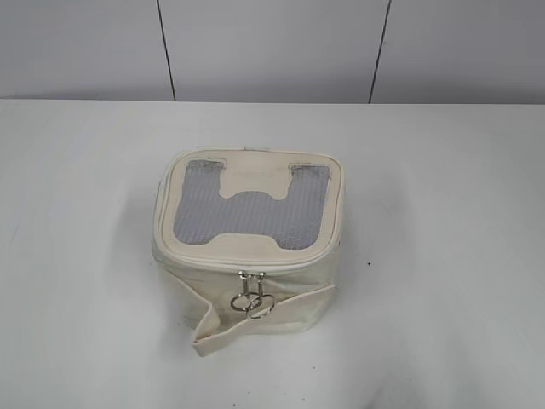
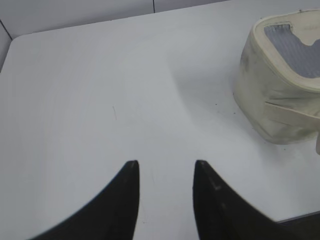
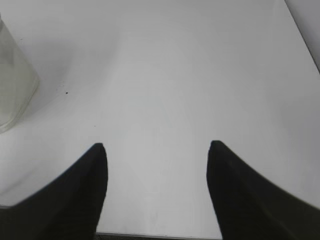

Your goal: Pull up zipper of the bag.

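A: Exterior view: we look down at a slant from the front, facing the back wall (image 1: 272, 47), with the bag (image 1: 247, 256) mid-frame on the white table (image 1: 77, 256), fairly near.

B: Left wrist view: we sit well above the table, looking forward past the left gripper (image 2: 165, 165); the bag shows at our upper right edge, cut off by the frame.

A: Right wrist view: same forward look past the right gripper (image 3: 156, 145), well above the tabletop. The bag is only a blurred sliver at our left edge.

B: So all three share the table and the bag.
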